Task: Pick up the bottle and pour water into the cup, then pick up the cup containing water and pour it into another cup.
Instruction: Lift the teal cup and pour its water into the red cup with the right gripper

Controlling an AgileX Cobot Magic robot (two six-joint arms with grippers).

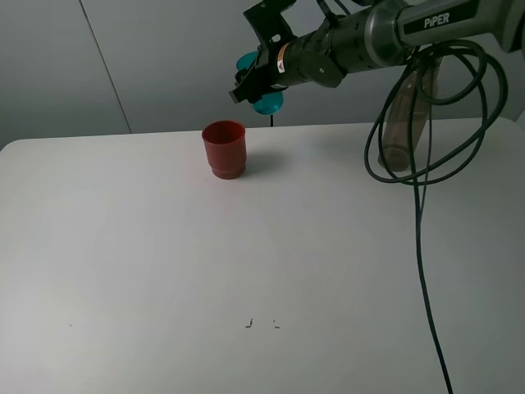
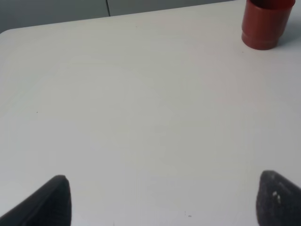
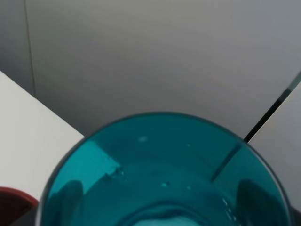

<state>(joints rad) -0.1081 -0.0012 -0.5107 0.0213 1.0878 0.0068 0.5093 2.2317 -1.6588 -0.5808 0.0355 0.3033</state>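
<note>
My right gripper (image 1: 256, 82) is shut on the teal translucent cup (image 1: 268, 103) and holds it tilted in the air, above and just right of the red cup (image 1: 225, 148). The red cup stands upright on the white table (image 1: 164, 263) near its far edge. The right wrist view looks into the teal cup (image 3: 164, 169), and the red cup's rim (image 3: 14, 200) shows beside it. The smoky grey-brown bottle (image 1: 404, 123) stands at the far right behind the cables. My left gripper (image 2: 164, 200) is open and empty low over the table, with the red cup (image 2: 265, 23) far ahead of it.
Black cables (image 1: 422, 246) hang in loops from the right arm and run down across the right of the table to its front edge. A grey wall stands behind the table. Small dark marks (image 1: 261, 322) lie near the front middle.
</note>
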